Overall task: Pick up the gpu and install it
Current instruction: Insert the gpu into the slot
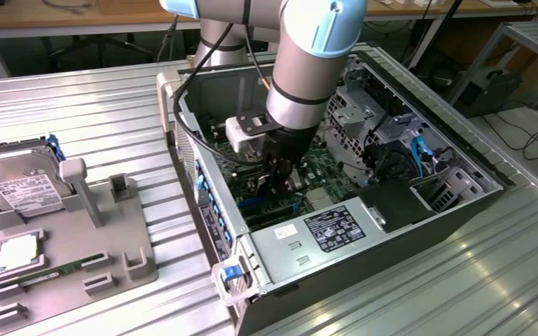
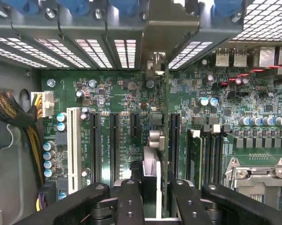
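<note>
Ribbed metal tabletop [image 1: 92, 98] carries an open computer case [image 1: 456, 150] lying on its side, with the robot arm [image 1: 302, 63] reaching down into it from above. On the exterior view's left sits a grey holder tray [image 1: 110, 262] with a silver hard drive [image 1: 22, 185] standing in it and a slim green memory stick [image 1: 50, 275] lying near its front edge. Inside the case, the gripper [image 1: 279, 183] hangs low over the green motherboard [image 1: 321, 171], close to the row of expansion slots. From the wrist view, the gripper [image 2: 150, 197] is closed on the gpu [image 2: 151, 161], a thin card seen edge-on between the two black fingers [image 2: 131, 201]. The card stands upright over the motherboard [image 2: 117, 91], lined up between the black slots [image 2: 114, 140] on one side and another long black slot [image 2: 173, 140] on the other; whether its lower edge touches the board cannot be told. A white slot [image 2: 74, 147] lies further out, near a bundle of yellow and black cables [image 2: 19, 122]. A silver power supply box [image 1: 330, 234] with a label fills the case's near corner.
</note>
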{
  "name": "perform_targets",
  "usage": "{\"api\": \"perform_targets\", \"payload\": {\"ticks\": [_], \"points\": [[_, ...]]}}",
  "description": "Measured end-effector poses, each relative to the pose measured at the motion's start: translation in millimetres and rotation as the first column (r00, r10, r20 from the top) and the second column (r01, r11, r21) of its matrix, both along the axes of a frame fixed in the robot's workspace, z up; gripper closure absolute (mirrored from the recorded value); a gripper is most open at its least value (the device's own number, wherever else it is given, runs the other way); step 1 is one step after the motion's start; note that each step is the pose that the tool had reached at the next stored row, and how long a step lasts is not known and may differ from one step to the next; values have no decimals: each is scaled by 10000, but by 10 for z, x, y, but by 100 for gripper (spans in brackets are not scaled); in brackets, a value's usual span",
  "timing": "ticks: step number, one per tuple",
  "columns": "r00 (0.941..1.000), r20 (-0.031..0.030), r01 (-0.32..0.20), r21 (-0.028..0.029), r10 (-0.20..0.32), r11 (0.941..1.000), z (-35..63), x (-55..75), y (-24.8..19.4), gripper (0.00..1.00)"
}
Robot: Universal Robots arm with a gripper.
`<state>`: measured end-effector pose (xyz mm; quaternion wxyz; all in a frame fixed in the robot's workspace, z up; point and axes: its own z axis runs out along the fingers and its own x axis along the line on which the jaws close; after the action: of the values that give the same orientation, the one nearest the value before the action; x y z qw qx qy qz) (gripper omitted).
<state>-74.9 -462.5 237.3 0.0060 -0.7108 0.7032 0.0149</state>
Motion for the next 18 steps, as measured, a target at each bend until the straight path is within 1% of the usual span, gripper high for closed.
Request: {"api": "perform_targets", "payload": {"ticks": [5, 12, 18], "points": [[10000, -2, 1, 3, -1, 10000, -16, -1, 1, 72], [10000, -26, 1, 0, -1, 10000, -75, -1, 0, 72], [10000, -33, 1, 0, -1, 10000, -79, -1, 0, 72]]}}
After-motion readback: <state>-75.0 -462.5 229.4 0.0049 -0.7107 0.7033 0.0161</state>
